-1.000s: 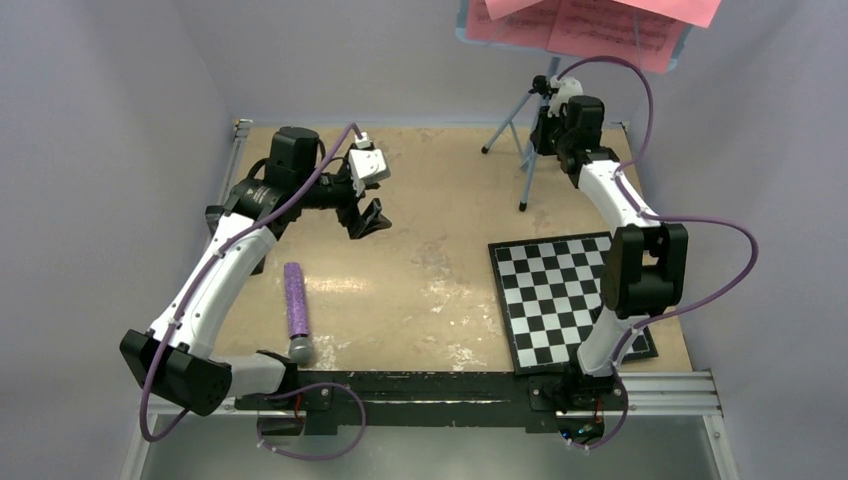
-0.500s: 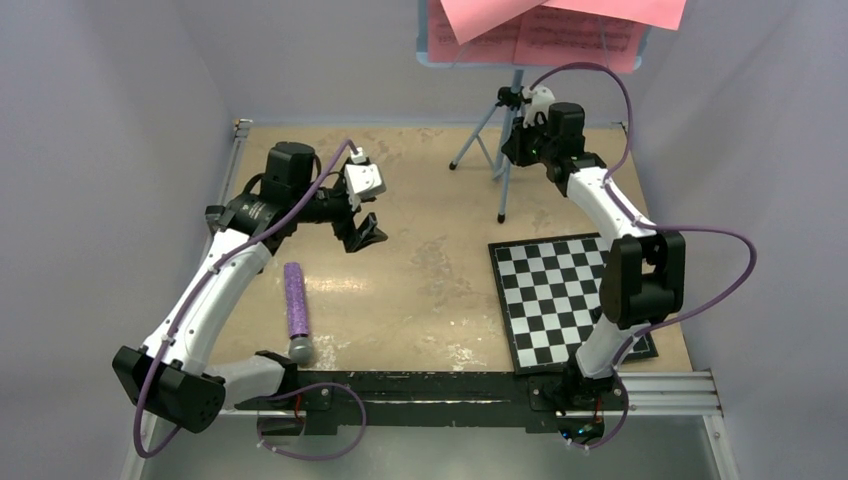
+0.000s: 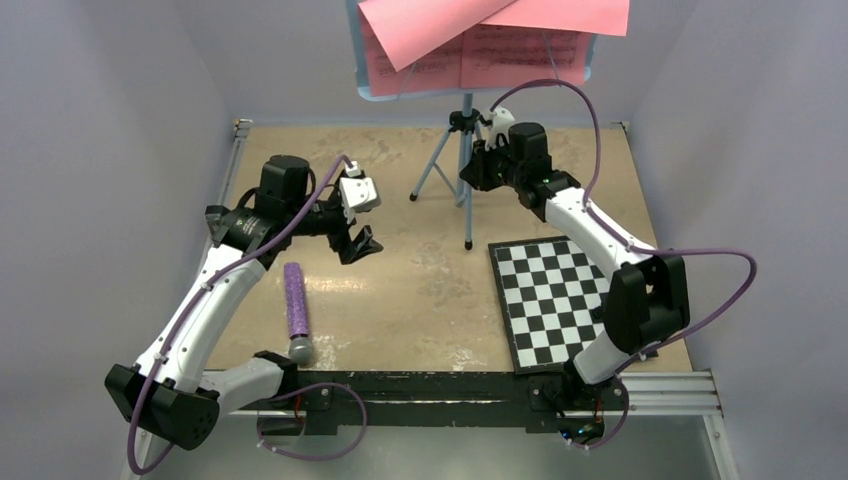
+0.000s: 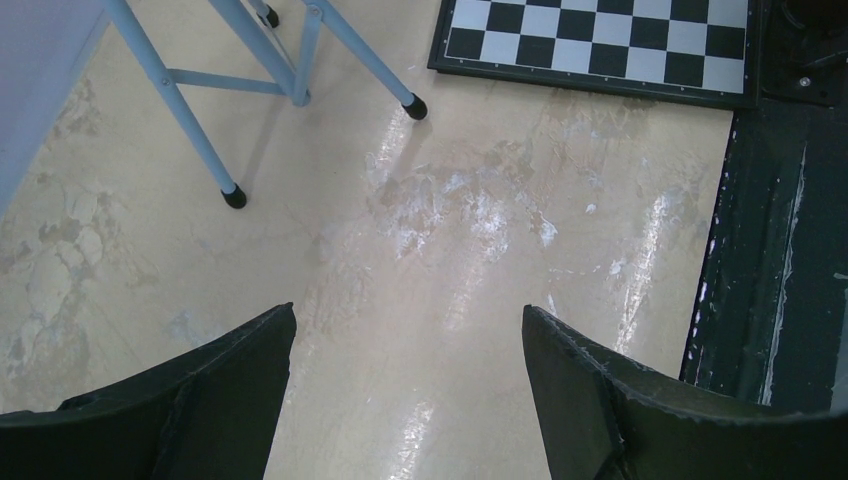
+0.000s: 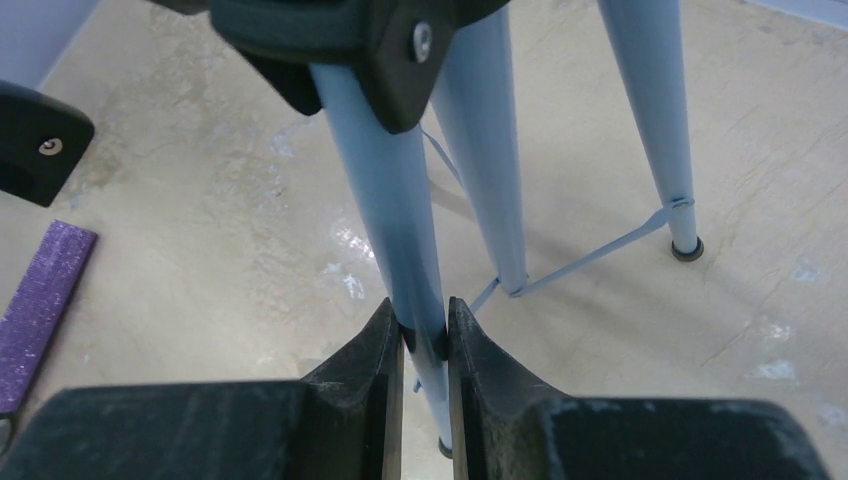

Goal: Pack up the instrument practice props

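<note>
stand (image 3: 466, 108) of slim pale-blue tubing

**Setting:** robot-manipulation test cell, laboratory type.

**Evidence:**
- plain lavender partition walls (image 3: 110, 150) closing in three sides
- worn, scuffed beige tabletop (image 3: 420, 290)
- aluminium extrusion rail (image 3: 670, 392) and black base plate (image 3: 430, 385) along the near edge
- white-and-black jointed left arm (image 3: 215, 300) and matching right arm (image 3: 590, 215) bolted there, trailing loose purple cables (image 3: 730, 270)

**Assorted props, unrelated in kind:**
- light-blue metal music stand on tripod legs (image 3: 466, 150)
- black-and-white checkered board (image 3: 550, 295)
- purple glitter-covered toy microphone (image 3: 295, 300)
</note>
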Robot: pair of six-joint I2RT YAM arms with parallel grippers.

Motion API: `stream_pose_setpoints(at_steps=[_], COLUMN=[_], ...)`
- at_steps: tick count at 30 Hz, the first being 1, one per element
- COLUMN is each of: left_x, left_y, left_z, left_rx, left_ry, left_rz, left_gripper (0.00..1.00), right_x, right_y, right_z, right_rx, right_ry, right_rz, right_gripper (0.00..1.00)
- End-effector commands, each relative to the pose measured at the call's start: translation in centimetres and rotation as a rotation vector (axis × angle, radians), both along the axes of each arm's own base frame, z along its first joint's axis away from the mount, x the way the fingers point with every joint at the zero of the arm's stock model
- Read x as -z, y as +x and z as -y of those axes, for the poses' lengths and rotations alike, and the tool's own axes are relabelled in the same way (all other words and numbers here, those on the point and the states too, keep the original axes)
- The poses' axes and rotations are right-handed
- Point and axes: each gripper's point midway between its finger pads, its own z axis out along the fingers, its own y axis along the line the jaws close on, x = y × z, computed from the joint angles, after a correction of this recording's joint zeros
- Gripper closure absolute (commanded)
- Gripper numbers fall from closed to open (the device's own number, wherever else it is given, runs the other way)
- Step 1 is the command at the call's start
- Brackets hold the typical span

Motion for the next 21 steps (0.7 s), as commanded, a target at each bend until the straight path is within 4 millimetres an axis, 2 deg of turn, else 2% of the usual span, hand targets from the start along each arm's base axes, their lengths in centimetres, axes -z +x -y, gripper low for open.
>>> stream_pose_setpoints(at_steps=[1, 4, 9, 17, 21], left_x=[-0.3, -0.1, 0.6, 1.7, 2.7], left_y=[-0.3, -0.6, -1.2, -2.0, -2.2], left_z=[-0.2, -0.2, -0.4, -0.6, -0.8], left_rx=[0.0, 0.002, 0.01, 0.014, 0.018], left_ry=[-0.003, -0.005, -0.004, -0.011, 0.002], left_rz=[0.046, 0.047, 0.054, 0.046, 0.045], left_gripper=[0.13, 0.13, 0.13, 0.13, 0.13], right_x=[-0.2, 0.8, 1.9, 2.2, 3.6], right_y=[-4.9, -6.7, -10.3, -12.4, -13.6], right_z=[-2.5, -3.0, -5.6, -7.5, -8.6], right_rx=[0.011, 0.049, 0.035, 0.104, 0.089], right_ry=[0.179, 0.176, 0.181, 0.174, 0.168], right_rz=[-0.202, -0.252, -0.338, -0.418, -0.441], right_gripper=[1.0, 1.0, 1.0, 1.0, 1.0])
